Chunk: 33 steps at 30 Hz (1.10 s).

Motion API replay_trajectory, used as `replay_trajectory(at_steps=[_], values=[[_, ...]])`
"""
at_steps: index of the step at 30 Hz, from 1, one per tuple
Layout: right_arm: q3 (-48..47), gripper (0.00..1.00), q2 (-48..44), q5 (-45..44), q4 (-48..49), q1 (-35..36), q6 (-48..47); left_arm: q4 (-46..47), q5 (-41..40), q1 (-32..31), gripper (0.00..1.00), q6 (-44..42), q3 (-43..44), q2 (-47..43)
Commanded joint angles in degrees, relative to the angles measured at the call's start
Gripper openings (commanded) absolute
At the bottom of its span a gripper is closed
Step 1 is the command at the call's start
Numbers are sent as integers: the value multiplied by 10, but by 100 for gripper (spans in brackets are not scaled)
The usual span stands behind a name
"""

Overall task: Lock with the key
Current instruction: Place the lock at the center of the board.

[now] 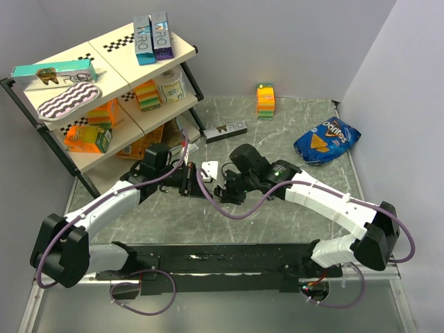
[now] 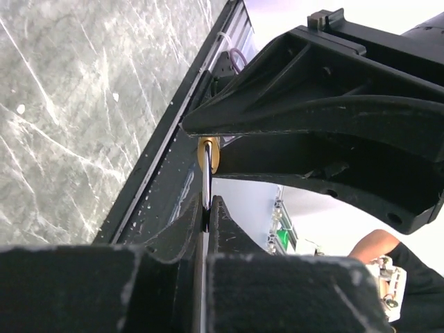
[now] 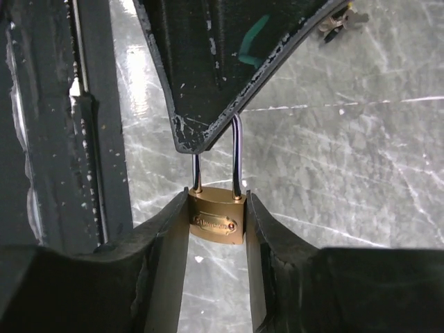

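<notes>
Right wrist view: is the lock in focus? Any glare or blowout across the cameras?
Right wrist: lock sharp, its oval stamp unreadable; near fingers of the right hand soft; glare streak on table. Left wrist: background blown out white. Top external: even, soft light.

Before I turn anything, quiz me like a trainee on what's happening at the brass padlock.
1. True or false: the small dark metal key bunch is inserted in the brass-yellow block padlock.
2. Which gripper pinches the padlock's silver curved shackle: A left, B right?
3. Fill in: fingers of the right gripper flank the padlock's ____.
Key: 1 false, it lies apart on the marble table. 2 A, the left gripper. 3 body.
</notes>
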<state>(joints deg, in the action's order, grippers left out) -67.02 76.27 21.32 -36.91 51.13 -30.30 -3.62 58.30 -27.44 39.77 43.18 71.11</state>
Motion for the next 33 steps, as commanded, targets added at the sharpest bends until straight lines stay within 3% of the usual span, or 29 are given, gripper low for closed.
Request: replay_trajectory(at_steps=[1, 3, 5, 10, 12, 16, 19, 23, 33], values=[[3, 9, 5, -36, 31, 3, 10, 26, 12, 5, 10, 0, -1, -10], [12, 0, 3, -40, 33, -3, 26, 22, 9, 13, 38, -8, -1, -13], [19, 0, 1, -30, 36, -19, 58, 9, 3, 37, 62, -29, 1, -20], [39, 0, 26, 10, 19, -129, 149, -75, -13, 92, 82, -108, 16, -51], [47, 0, 50, -1, 12, -170, 202, -99, -41, 103, 98, -158, 24, -83], [60, 0, 99, 10, 3, -219, 317, -123, -132, 113, 96, -219, 36, -132], [73, 0, 114, -79, 23, -222, 374, -129, -214, 116, 96, -239, 36, -164], [61, 0, 155, -109, 16, -225, 429, -116, -294, 120, 96, -237, 24, -193], [41, 0, 235, -162, 11, -225, 469, -120, -346, 120, 96, -212, 23, -210]])
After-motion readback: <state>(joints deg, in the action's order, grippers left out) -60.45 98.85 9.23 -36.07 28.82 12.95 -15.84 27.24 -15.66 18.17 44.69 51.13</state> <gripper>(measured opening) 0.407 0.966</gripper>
